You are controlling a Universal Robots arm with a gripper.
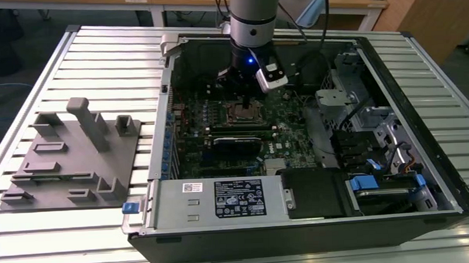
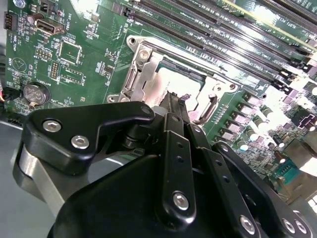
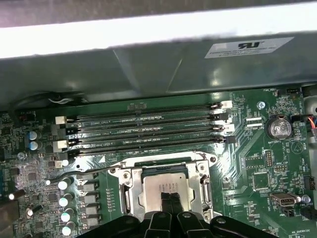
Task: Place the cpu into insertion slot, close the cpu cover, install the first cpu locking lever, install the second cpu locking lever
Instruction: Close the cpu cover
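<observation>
The cpu point(image 3: 166, 186) lies flat in the insertion slot point(image 1: 245, 113) on the green motherboard, silvery top up. The cpu cover point(image 3: 130, 193), a silvery metal frame, lies down around it and shows again as the cpu cover point(image 2: 136, 74) beside the cpu point(image 2: 168, 82). A thin wire locking lever point(image 3: 94, 171) juts out sideways from the socket's corner. My gripper point(image 3: 169, 202) hovers directly over the chip, its two black fingers pressed together with nothing between them. The gripper point(image 2: 176, 101) tips sit just above the chip's edge. In the exterior view the gripper point(image 1: 245, 99) hangs inside the open computer case.
Long black memory slots point(image 3: 148, 129) run beside the socket, with the metal case wall point(image 3: 148, 64) behind them. A coin battery point(image 3: 278, 127) sits on the board. In the exterior view a black card point(image 1: 237, 144), a power supply point(image 1: 221, 196) and a grey fixture plate point(image 1: 71, 160) show.
</observation>
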